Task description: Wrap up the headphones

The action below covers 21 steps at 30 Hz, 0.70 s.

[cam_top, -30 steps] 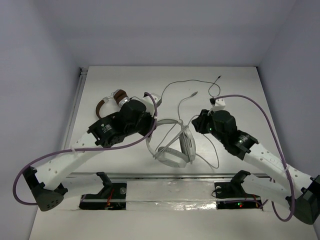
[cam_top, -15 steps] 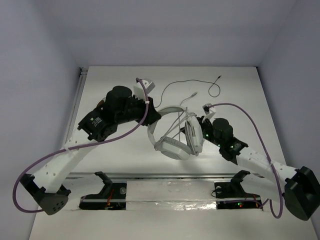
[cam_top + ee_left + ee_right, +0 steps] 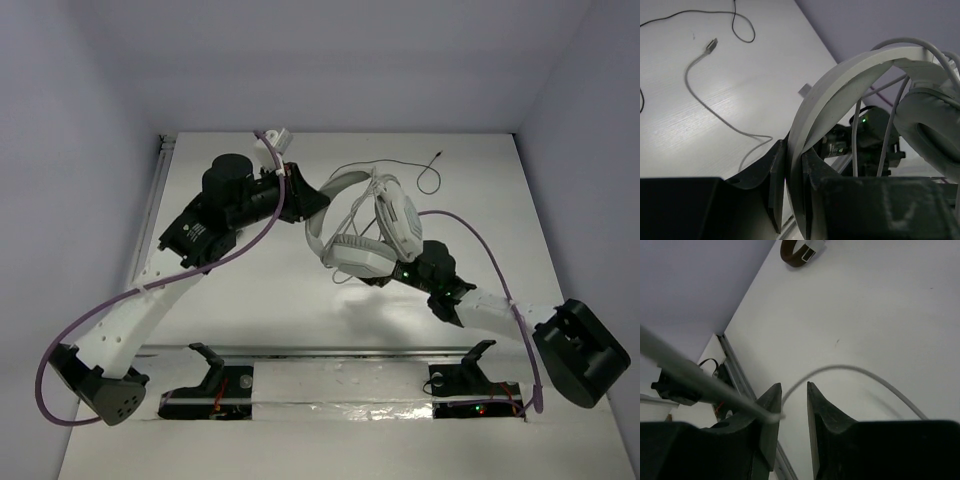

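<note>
Above white table, headphones hang clamped in left end effector.

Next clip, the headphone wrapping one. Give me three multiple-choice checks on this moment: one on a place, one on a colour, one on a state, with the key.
1. Where does the small flat plug at the loose end of the thin grey cable lie?
A. on the white table
B. hanging off the table's edge
C. inside an ear cup

2. What colour is the curved band at the top of the right wrist view?
A. black
B. brown
C. red

3. How does the left gripper stand?
A. wide open over the table
B. shut on the plug
C. shut on the broad white headband of the white over-ear headphones

Key: 1 A, the plug rests on bare table in the left wrist view. 2 B, the band shows brown against the white top. 3 C, both fingers press the headband's edge.
</note>
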Available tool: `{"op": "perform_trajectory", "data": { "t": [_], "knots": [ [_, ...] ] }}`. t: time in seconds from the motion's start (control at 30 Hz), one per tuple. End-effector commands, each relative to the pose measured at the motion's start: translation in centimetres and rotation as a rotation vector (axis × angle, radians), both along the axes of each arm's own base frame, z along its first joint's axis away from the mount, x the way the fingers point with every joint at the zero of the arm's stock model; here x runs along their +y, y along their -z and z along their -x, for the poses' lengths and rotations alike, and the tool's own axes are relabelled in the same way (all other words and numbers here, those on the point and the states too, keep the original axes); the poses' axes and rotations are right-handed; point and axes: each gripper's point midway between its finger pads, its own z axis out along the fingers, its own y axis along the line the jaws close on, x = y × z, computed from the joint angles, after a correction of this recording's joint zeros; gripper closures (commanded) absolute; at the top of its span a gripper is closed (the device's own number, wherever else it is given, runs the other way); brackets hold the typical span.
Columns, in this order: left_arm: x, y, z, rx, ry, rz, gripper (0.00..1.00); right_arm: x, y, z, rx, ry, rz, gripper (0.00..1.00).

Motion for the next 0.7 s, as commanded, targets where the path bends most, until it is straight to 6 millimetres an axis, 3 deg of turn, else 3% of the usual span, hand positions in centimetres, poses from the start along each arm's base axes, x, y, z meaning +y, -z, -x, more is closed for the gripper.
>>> {"op": "perform_trajectory", "data": {
  "t": [0.0, 0.2, 0.33, 0.47, 0.6, 0.67],
  "knots": [
    [-0.9, -7.7, -0.1, -0.112, 0.013, 0.237, 1.0, 1.6, -3.1, 0.3, -0.1, -0.08, -0.104, 0.66],
    [-1.3, -8.0, -0.3, -0.091, 0.008, 0.278, 1.0, 2.5, -4.2, -0.4, -0.139, -0.068, -0.122, 0.69],
    [-0.5, -8.4, -1.0, -0.097, -0.053, 0.273, 1.0, 2.9, -4.2, 0.0, -0.131, -0.086, -0.122, 0.77],
    [-0.2, -9.0, -2.2, -0.095, -0.119, 0.293, 1.0, 4.7, -2.6, 2.0, -0.084, -0.137, -0.112, 0.8],
    [-0.4, -9.5, -3.4, -0.082, -0.162, 0.325, 1.0, 7.8, -2.4, 5.2, -0.064, -0.221, -0.117, 0.8],
    [-0.1, -9.7, -4.1, -0.081, -0.202, 0.346, 1.0, 8.6, -2.2, 6.0, -0.052, -0.238, -0.118, 0.85]
  ]
}}
